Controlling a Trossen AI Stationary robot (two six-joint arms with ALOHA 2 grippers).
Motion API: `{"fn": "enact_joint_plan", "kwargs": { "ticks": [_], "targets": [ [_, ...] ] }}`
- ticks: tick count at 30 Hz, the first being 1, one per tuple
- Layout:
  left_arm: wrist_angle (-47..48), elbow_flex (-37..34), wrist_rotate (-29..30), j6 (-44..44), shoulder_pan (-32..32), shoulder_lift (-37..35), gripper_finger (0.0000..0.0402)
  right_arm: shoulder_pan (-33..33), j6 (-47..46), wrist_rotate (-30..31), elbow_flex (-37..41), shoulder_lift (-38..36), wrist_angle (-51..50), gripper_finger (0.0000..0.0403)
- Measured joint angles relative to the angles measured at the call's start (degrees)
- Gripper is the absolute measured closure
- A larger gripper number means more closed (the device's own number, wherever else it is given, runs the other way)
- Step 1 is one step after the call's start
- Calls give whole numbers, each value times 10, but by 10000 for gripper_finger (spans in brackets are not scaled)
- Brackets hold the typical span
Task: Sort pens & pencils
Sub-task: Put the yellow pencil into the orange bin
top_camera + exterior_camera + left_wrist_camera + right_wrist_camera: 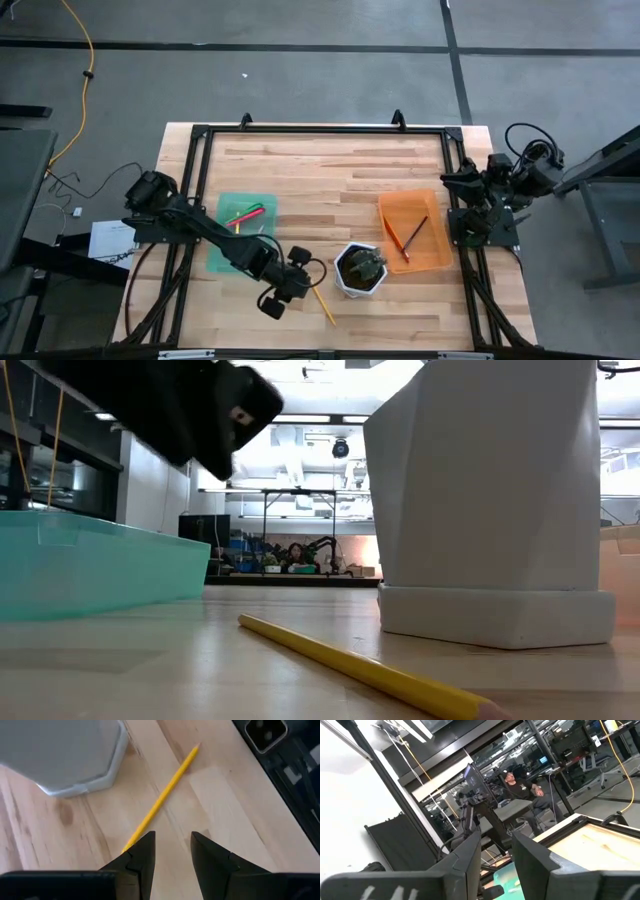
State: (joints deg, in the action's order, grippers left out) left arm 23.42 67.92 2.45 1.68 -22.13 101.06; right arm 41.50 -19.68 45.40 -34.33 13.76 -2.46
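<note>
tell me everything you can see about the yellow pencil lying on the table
The yellow pencil is a thin, straight stick with a bare sharpened tip. It lies flat on the wooden table, aslant, beside the white pot without touching it. The left gripper hangs open at its blunt end; nothing grips it.

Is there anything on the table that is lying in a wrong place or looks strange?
Yes. One yellow pencil lies loose on the bare wood, at a slant, beside the white cup. Other pencils are in the orange tray and pens are in the green tray. The left gripper hangs open just over its end.
</note>
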Motion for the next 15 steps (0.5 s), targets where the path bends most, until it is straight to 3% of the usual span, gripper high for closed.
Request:
{"fn": "enact_joint_plan", "kwargs": {
  "ticks": [15],
  "targets": [
    [10, 0, 39, 18, -3, 45, 291, 0, -9, -8, 0, 0, -5, 300]
  ]
}}
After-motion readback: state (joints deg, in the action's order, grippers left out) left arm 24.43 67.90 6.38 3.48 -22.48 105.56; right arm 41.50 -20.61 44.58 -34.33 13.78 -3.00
